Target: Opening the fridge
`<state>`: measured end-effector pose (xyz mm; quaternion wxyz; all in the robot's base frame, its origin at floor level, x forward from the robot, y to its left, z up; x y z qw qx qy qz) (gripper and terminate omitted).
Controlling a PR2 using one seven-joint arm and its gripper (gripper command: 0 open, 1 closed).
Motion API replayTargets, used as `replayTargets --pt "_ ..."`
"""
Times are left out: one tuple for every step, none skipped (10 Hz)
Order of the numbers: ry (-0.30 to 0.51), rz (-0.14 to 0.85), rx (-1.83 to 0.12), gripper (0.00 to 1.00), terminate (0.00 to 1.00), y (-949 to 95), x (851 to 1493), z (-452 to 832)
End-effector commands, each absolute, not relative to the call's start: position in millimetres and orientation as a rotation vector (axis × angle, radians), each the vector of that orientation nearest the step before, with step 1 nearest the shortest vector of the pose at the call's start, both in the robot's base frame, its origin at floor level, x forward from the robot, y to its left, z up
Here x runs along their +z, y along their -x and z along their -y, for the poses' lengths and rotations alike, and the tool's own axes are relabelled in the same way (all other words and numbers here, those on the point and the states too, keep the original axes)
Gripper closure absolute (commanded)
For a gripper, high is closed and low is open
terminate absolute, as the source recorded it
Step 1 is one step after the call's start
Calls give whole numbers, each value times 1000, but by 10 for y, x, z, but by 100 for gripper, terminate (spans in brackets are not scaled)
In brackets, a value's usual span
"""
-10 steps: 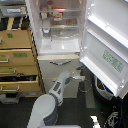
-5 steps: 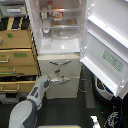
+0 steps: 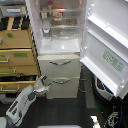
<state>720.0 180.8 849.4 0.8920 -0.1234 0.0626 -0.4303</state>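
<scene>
Pale grey arm (image 3: 22,104), similarly pale gripper (image 3: 41,84).

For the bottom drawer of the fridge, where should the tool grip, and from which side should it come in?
Grip the curved silver handle on the lower drawer of the fridge, near its middle. It runs horizontally across the drawer front, so a straight frontal approach with the fingers above and below the bar seems best. The tool sits near the drawer's edge on the exterior view's left; its jaw state is unclear.
</scene>
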Motion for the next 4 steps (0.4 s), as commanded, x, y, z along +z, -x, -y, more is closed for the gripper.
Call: replayTargets --pt "291 154 -822 0 0 -4340 10591 -3138" --pt "366 203 -803 0 0 -4227 10780 -3168" --pt "384 233 -803 0 0 -4142 10850 -3186" --pt "381 258 -798 0 100 -4092 10869 -3171"
